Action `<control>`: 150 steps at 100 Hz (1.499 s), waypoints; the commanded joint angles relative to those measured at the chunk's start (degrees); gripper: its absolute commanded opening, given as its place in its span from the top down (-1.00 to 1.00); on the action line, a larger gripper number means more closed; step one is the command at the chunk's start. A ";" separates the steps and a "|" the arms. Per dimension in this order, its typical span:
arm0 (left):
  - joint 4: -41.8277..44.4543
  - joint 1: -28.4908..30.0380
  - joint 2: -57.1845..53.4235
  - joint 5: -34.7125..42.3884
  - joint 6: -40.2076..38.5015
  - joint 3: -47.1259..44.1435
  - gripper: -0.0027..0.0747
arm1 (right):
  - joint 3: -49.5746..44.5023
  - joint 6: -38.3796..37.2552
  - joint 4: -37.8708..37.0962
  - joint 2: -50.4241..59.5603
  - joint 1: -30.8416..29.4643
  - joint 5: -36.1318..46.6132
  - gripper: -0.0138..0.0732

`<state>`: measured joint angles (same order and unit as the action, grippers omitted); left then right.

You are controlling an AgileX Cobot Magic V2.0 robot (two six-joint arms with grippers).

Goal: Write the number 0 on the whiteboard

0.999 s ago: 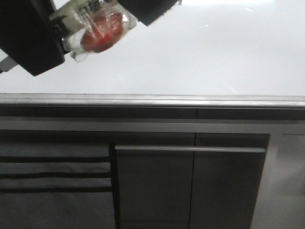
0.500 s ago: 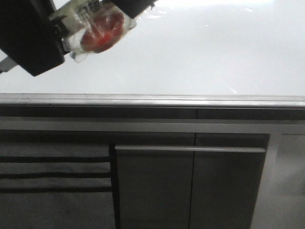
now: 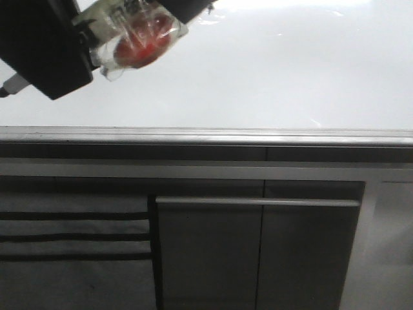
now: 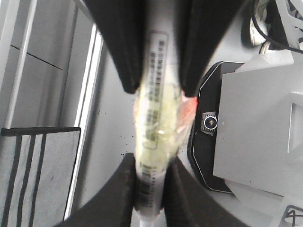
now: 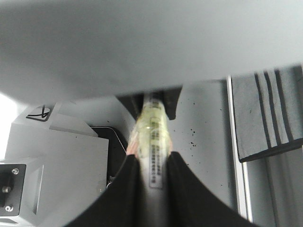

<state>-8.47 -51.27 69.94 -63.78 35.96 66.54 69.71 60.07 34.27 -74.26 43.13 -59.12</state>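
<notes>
The whiteboard (image 3: 271, 71) is glossy white with a grey metal edge strip (image 3: 258, 135). No number 0 shows on it. At the top left both grippers hold one marker (image 3: 139, 39), wrapped in clear tape with a red part. My left gripper (image 3: 84, 45) is shut on one end and my right gripper (image 3: 184, 10) on the other. In the left wrist view my left gripper (image 4: 151, 189) clamps the labelled barrel (image 4: 156, 109). In the right wrist view my right gripper (image 5: 154, 184) clamps the same marker (image 5: 152, 127).
Dark grey cabinet panels (image 3: 258, 252) with a handle bar stand below the edge strip. A grey striped cloth (image 3: 71, 239) hangs at the lower left and shows in the left wrist view (image 4: 33, 179). A grey robot housing (image 4: 255, 132) lies under the marker.
Both grippers and the marker have shifted slightly upward; the right gripper now sits further out of the frame's top edge. The board looks the same.
</notes>
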 commanded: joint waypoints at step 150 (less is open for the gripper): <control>-5.84 33.75 -28.56 41.85 -23.17 -25.53 -0.06 | -4.42 -8.24 24.34 -7.30 -34.35 15.69 0.74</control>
<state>-13.30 -17.65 41.27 -26.17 13.25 39.57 61.01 51.82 57.59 -80.37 9.01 -43.53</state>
